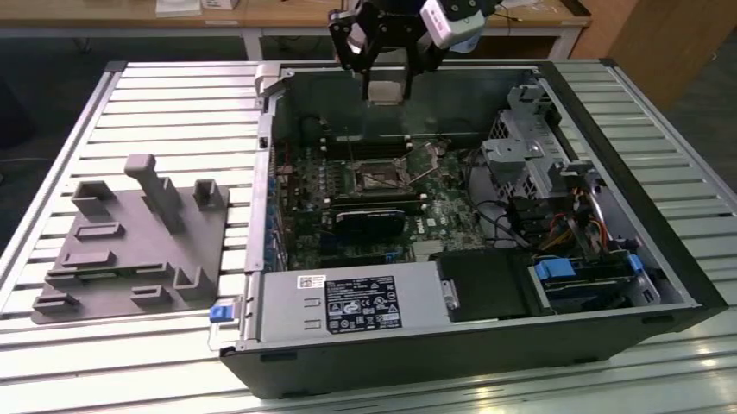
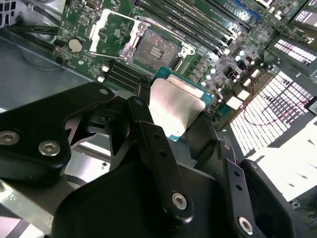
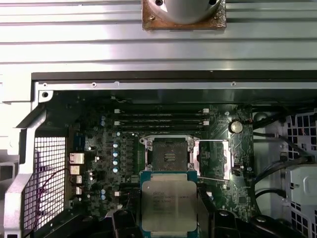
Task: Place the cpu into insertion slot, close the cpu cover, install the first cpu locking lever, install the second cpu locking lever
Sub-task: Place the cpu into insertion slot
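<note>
The cpu [image 1: 386, 92], pinched in the closed gripper [image 1: 386, 86], hangs at twelve o'clock from the empty insertion slot [image 1: 377, 179] in the exterior view; cpu cover [image 3: 213, 158] open, every step remains.

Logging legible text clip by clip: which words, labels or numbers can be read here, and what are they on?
No text can be read.
The black label on the power supply: print too small.
The white sticker beside it: blurred.
The cpu face, held in the gripper: faint lines, unreadable.
</note>
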Robot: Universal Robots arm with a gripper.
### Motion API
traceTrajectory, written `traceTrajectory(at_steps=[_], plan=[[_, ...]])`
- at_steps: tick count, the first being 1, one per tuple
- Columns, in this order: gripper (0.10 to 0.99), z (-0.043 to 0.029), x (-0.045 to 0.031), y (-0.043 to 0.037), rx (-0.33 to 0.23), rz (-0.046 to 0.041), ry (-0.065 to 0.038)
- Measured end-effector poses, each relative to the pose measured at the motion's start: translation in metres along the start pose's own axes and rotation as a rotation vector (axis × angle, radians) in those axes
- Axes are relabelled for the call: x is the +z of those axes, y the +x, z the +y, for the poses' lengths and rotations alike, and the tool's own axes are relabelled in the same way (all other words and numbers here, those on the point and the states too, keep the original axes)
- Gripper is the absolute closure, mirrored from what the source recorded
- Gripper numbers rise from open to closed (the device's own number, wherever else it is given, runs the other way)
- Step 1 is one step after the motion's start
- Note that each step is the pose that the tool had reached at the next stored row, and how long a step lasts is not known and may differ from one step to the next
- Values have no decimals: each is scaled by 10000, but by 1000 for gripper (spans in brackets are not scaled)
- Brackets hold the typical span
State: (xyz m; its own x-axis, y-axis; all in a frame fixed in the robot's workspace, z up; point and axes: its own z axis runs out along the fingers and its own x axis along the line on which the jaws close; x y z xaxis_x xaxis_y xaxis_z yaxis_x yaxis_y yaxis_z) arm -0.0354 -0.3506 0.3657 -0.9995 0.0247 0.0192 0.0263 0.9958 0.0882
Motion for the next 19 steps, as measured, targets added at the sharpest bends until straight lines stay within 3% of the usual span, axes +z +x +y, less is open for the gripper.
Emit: traceTrajectory(at_steps=[19], plan=[[549, 62, 313, -8, 2, -2, 124]])
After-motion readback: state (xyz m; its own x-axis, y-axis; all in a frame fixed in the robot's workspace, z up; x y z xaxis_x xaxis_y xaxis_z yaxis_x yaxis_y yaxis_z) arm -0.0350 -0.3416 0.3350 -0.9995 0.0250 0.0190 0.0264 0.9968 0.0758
